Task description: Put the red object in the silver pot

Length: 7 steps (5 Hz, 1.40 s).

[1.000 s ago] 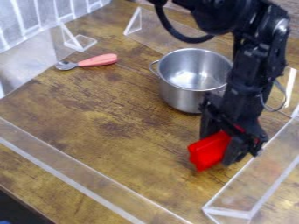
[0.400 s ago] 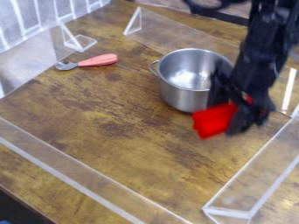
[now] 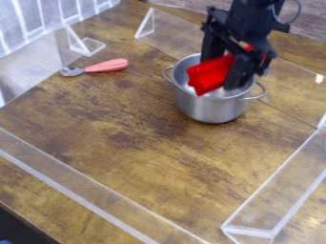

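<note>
Now the pincer pinches the red block over the silver pot's mouth, its jaws parted by the block's width.

Red object: bright, solid red. Pot: silver-grey, pale highlights along rim, darker grey shading low on side. Robot arm: black to charcoal, small reddish marks near its lower part. Table: warm brown, mottled with darker brown streaks and patches, golden tan in places. Spoon: handle salmon-pink, head greyish. Border strips: clear, whitish, brown showing through. Upper left corner: white and pale grey stripes. Lower left corner: near-black with bluish tint. Finer patterns too blurred to tell.
</note>
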### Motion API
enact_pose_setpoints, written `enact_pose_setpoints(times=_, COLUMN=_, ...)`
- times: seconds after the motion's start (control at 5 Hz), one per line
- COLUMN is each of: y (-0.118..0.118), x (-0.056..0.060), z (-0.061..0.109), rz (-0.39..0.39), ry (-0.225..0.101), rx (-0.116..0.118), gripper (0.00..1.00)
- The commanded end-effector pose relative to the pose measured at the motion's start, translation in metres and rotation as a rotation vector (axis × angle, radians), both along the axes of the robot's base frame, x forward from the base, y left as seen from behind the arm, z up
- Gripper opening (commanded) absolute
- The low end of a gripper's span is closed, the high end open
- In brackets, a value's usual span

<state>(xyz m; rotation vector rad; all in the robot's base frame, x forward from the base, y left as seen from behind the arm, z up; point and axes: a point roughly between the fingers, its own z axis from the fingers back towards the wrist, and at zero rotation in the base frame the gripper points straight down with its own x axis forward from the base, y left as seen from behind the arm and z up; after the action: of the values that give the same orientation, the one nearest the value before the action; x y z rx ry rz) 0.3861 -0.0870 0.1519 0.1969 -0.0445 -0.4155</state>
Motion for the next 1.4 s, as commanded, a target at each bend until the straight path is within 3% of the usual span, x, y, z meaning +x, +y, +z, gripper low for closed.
enact_pose_setpoints(times=0.0, y=0.015, x=-0.002, z=0.018, rz=0.062, ry=-0.134, rx=-0.043, gripper=0.0)
enact_pose_setpoints(times=0.2, y=0.026, x=0.004, z=0.01, rz=0.092, ry=-0.183, rx=-0.072, gripper=0.0)
enact_pose_setpoints(times=0.6, y=0.032, x=0.021, z=0.012, rz=0.203, ry=-0.277, rx=-0.106, gripper=0.0)
enact_pose_setpoints(times=1.2, y=0.035, x=0.032, z=0.012, rz=0.279, ry=-0.364, rx=-0.162, gripper=0.0)
